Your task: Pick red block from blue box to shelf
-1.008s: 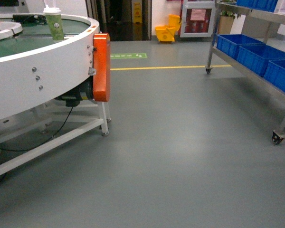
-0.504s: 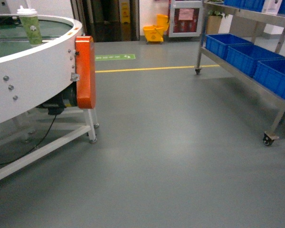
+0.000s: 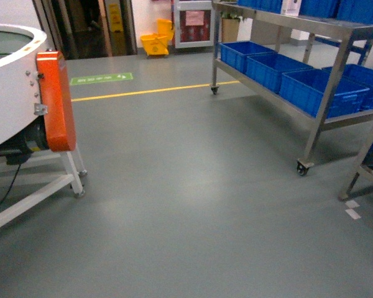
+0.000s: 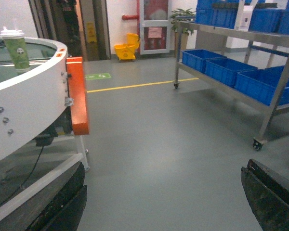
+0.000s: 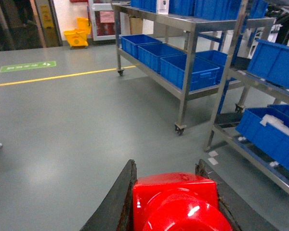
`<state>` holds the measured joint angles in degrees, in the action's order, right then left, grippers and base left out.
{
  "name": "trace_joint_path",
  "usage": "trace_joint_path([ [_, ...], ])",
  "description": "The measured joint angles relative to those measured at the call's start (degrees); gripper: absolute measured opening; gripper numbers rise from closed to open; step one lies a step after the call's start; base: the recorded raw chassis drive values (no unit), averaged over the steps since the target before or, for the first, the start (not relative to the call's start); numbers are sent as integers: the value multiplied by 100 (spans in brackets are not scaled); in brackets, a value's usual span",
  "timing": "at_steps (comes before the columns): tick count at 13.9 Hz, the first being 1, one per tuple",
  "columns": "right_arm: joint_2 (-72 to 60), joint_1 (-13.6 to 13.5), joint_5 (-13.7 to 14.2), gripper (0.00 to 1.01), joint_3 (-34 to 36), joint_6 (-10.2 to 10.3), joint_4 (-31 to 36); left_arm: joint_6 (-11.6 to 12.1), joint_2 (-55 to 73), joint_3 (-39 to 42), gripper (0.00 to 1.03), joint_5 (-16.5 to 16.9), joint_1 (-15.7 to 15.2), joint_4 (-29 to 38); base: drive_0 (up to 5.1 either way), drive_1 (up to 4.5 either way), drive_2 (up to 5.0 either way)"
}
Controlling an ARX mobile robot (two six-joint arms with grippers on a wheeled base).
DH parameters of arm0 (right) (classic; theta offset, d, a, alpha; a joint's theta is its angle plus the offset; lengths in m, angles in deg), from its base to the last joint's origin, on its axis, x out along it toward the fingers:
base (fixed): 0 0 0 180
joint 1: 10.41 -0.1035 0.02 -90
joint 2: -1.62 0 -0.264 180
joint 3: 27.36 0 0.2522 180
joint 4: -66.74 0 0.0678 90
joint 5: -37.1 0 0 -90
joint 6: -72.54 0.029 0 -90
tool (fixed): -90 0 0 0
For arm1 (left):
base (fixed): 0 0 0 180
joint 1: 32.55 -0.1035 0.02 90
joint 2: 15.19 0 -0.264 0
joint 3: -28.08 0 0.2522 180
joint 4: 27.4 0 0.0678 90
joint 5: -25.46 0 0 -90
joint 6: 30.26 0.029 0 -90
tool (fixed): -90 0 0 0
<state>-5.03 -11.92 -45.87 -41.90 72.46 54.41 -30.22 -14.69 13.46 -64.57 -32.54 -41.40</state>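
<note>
Right, my right gripper (image 5: 176,204) pinches the red block (image 5: 178,202) between its two fingers (image 5: 118,202), carried above the grey floor (image 3: 186,186). My left gripper (image 4: 161,202) hangs spread wide and empty. Ahead on my right stands the shelf (image 3: 311,74), its blue crates (image 3: 267,65) lining the lower tier.

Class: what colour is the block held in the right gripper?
Glossy red block, clamped in the right gripper; right wrist view shows it best.
</note>
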Motion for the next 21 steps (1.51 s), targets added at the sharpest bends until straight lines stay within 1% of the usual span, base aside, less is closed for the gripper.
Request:
trace_joint_path([
  [21,0,0,0,28,0,0,0,0,0,0,98,0,0,2,-167,-167,-167],
])
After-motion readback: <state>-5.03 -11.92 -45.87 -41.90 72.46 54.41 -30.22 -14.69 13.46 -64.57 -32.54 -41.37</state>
